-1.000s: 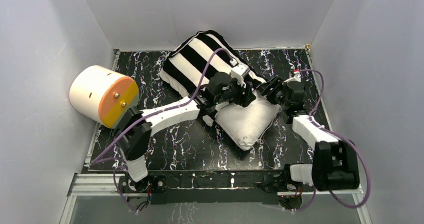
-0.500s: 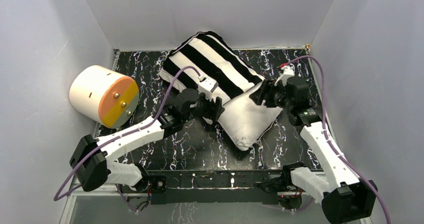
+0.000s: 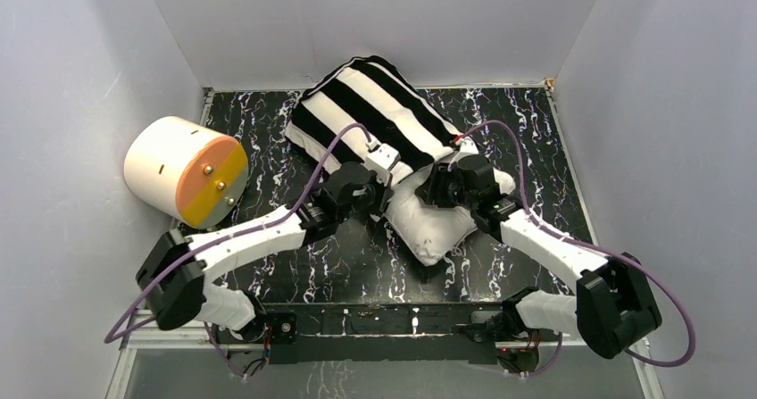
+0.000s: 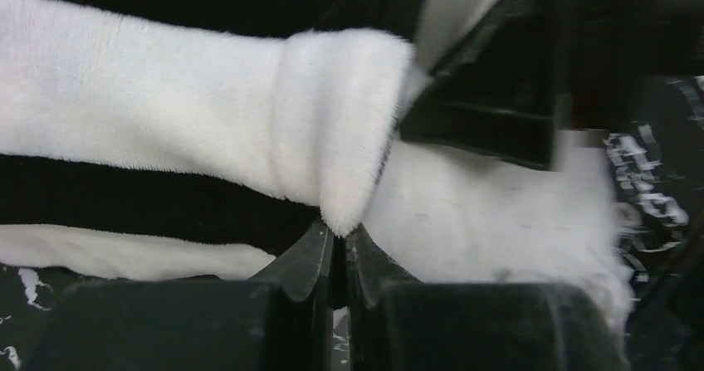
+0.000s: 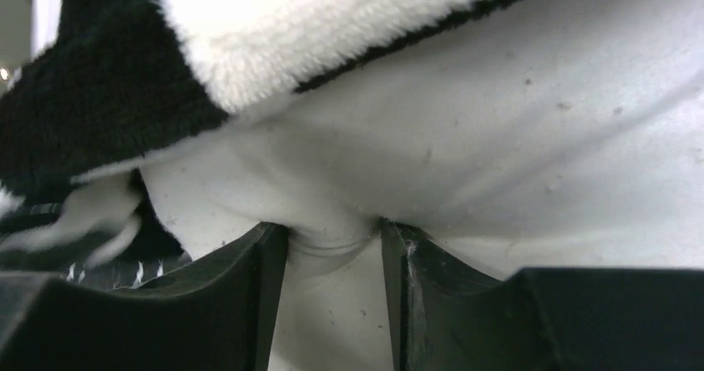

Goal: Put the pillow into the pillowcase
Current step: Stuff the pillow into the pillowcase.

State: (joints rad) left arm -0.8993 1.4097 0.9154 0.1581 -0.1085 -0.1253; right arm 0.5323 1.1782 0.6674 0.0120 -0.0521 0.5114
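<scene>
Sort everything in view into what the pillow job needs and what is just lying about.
Job:
plump white fabric pillow
soft black-and-white striped fabric pillowcase

Lying about:
cream cylinder with an orange face, at the left
black white-veined marbled tabletop, only the work surface

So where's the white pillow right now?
In the overhead view, mid-table: the pillow has its far end inside the striped pillowcase, bare near end poking out.

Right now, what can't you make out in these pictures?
- Top view: the pillowcase mouth, mostly under the left arm and right arm.
- Left wrist: whether the shut left pincer catches the hem; a blurred dark shape, upper right.
- Right wrist: most of the pillow, cut off by the edges.
</scene>
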